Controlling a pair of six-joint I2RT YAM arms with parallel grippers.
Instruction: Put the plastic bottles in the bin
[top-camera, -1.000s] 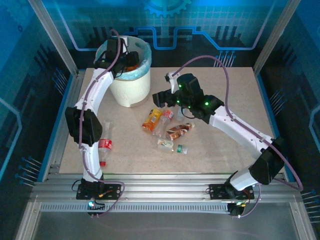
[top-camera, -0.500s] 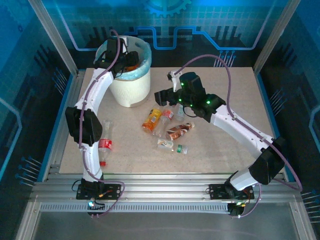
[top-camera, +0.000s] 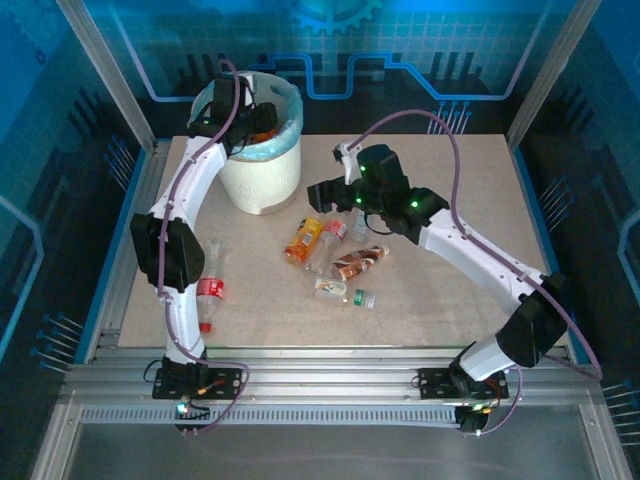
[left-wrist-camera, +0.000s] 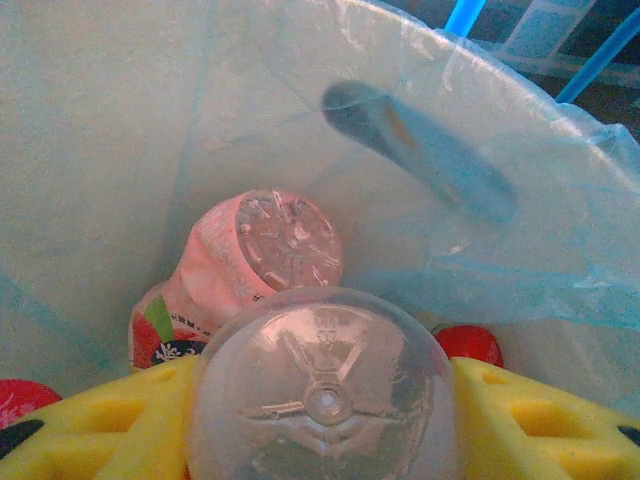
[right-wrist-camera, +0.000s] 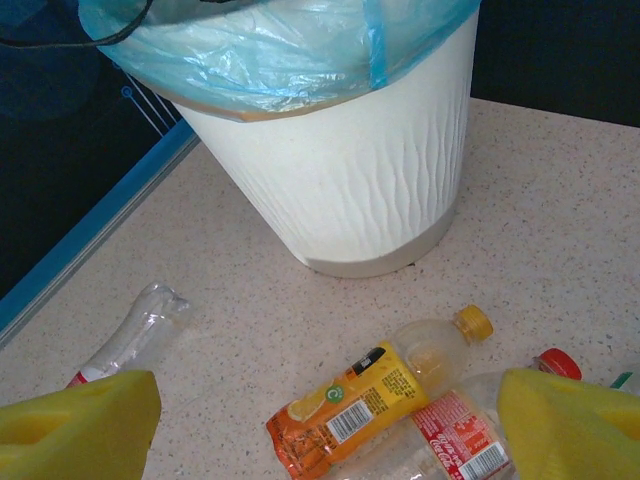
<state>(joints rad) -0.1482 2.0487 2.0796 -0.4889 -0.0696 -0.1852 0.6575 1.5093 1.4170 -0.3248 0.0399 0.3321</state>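
Now your left gripper (left-wrist-camera: 320, 440) clamps a clear plastic bottle (left-wrist-camera: 320, 370) inside the white round bin (right-wrist-camera: 350, 190); your right gripper (right-wrist-camera: 325, 430) stands wide.

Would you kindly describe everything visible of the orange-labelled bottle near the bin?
The orange-labelled bottle is small, clear plastic, with a yellow cap and an orange label showing a barcode and a round green mark. It lies on its side on the speckled table, just short of the white bin without touching it, its base end crumpled. A red-labelled bottle seems to rest against its side.
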